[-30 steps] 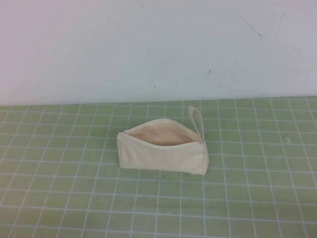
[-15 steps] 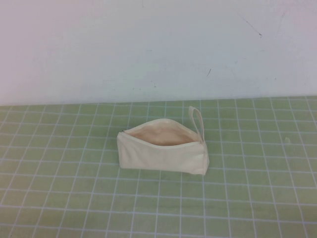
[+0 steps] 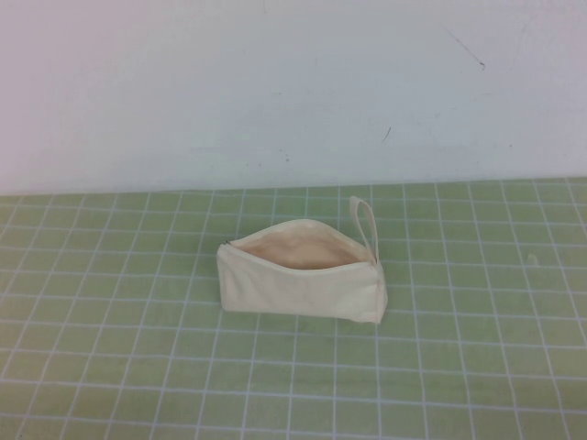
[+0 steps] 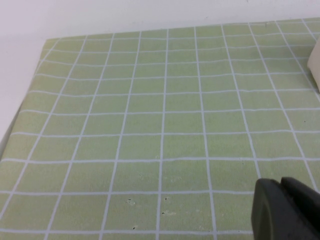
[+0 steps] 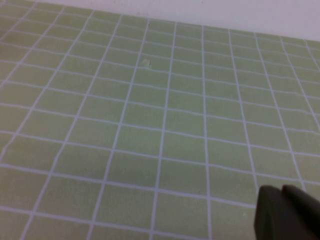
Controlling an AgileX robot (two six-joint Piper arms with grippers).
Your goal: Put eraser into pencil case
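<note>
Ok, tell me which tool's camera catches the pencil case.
The left tool: pencil case corner shows in its wrist view. The right tool sees mostly green mat.

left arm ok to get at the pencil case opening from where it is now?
Probably yes. The pencil case sits unzipped, mouth up, alone on the green mat. The left end effector is off to its left over bare mat; the right end effector is clear too. No eraser in view.

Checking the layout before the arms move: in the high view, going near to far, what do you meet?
Green grid mat → pencil case, mouth open → its wrist loop → white wall. No eraser shows. Left gripper and right gripper appear only in their wrist views, over mat.
</note>
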